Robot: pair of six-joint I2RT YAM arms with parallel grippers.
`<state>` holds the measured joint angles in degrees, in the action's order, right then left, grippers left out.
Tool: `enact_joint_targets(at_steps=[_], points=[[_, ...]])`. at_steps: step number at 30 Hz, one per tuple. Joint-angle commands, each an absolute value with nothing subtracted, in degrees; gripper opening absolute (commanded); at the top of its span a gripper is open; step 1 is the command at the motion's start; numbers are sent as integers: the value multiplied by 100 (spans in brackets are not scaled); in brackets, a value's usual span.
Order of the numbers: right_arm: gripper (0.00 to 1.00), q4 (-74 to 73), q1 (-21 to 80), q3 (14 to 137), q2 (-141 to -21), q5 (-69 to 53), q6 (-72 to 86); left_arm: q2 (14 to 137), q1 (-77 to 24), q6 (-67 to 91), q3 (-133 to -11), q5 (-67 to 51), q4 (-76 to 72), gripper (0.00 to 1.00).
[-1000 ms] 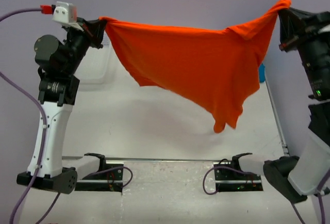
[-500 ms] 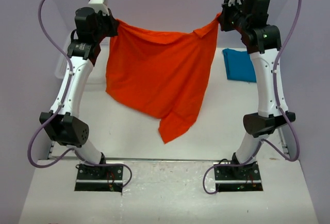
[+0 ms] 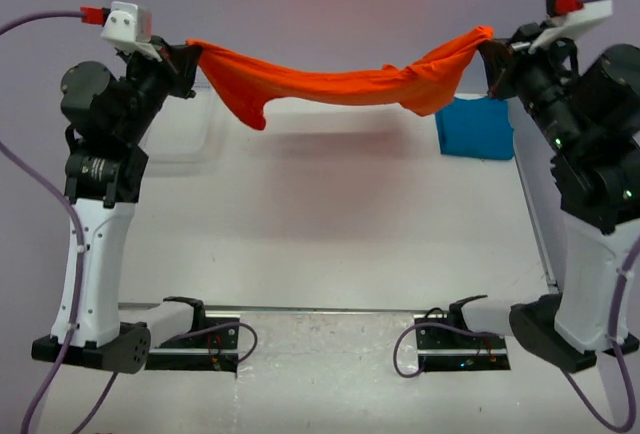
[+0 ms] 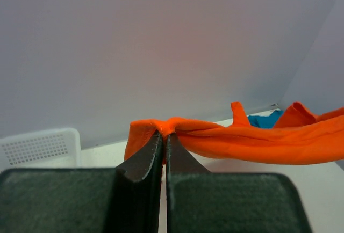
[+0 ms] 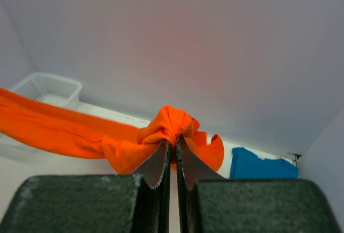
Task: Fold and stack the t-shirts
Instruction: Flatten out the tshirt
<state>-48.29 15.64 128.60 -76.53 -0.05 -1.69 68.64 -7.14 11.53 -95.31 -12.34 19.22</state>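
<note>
White table (image 3: 330, 214) — orange shirt (image 3: 340, 86) now bunched taut — earlier hanging open.

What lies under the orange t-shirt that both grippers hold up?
Mostly bare white table shows below the stretched orange t-shirt. Near the right gripper, its cloth covers a corner of the teal-blue t-shirt lying on the table.

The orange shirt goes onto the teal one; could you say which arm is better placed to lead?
Probably right: the right gripper, shut on the orange shirt, hangs close by the teal shirt.
</note>
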Motion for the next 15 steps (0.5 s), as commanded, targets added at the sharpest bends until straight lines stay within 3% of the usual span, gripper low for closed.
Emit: enact_joint_targets(at_steps=[1,8,15], points=[[0,-4649,1757,12867,-7155,290,-308,6399,-686,1274,-9597,-1555,2091,0],[0,-4711,1934,13183,-7057,404,-343,6257,-686,1257,-9773,-1591,2303,0],[0,-4624,1934,13245,-7874,527,-474,6819,-686,1283,-9204,-1170,1899,0]])
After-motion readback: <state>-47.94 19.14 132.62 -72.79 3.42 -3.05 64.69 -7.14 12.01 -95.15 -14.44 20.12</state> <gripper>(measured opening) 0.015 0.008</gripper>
